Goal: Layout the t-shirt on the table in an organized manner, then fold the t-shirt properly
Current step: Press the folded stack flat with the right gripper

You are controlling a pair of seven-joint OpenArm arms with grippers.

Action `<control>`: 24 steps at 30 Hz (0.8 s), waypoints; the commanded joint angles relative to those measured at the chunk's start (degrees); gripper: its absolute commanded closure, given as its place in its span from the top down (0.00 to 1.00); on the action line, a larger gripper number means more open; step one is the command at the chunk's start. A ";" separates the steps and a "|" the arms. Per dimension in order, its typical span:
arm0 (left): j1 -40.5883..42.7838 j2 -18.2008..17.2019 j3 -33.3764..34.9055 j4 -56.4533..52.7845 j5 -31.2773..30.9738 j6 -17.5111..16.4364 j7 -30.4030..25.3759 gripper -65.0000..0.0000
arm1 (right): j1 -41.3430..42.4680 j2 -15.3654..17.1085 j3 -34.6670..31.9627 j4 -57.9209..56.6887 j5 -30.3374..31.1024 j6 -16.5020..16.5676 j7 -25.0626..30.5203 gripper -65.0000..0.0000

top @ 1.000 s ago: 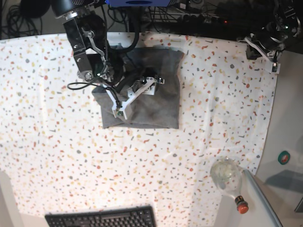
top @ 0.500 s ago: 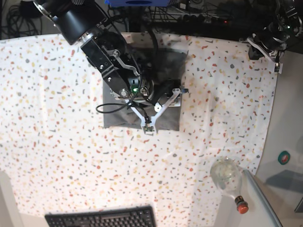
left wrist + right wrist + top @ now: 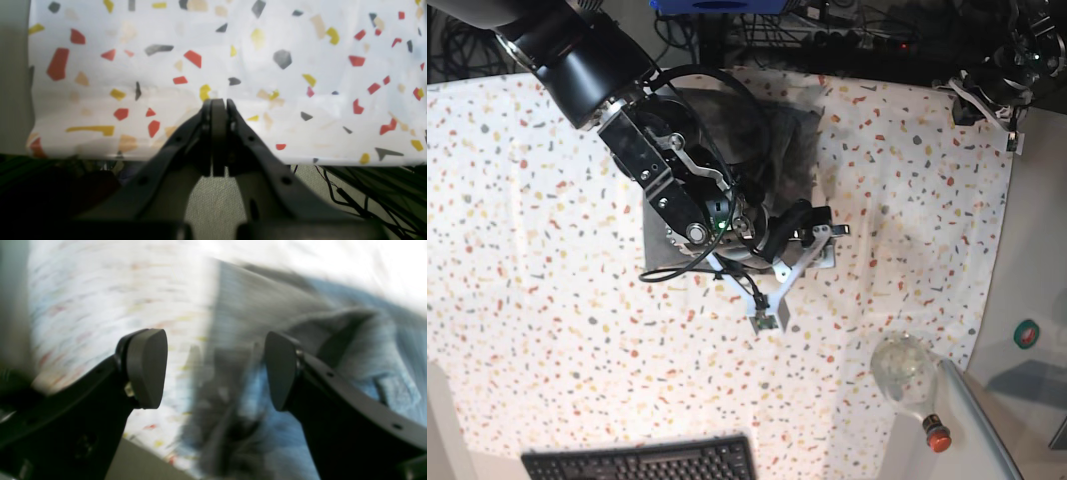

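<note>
T-shirt (image 3: 782,150) lies rumpled and loosely doubled over on the bench (image 3: 547,300), under and behind the right claw (image 3: 802,275), which hangs spread and empty. Left claw (image 3: 218,103) is pinched closed, far off. Folding looks unfinished.

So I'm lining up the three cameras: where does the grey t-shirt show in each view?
Base: heather-grey knit t-shirt upper centre, mostly hidden under the right arm.
Right wrist: blurred grey t-shirt centre to right, behind the open jaws.
Left wrist: not in it.
Shared landmark: white flecked table.
</note>
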 commanded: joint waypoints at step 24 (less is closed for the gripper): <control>-2.95 -0.82 -0.38 -2.63 -0.55 -0.34 -1.04 0.00 | -4.78 7.55 6.83 -5.21 -0.89 -2.21 8.53 0.00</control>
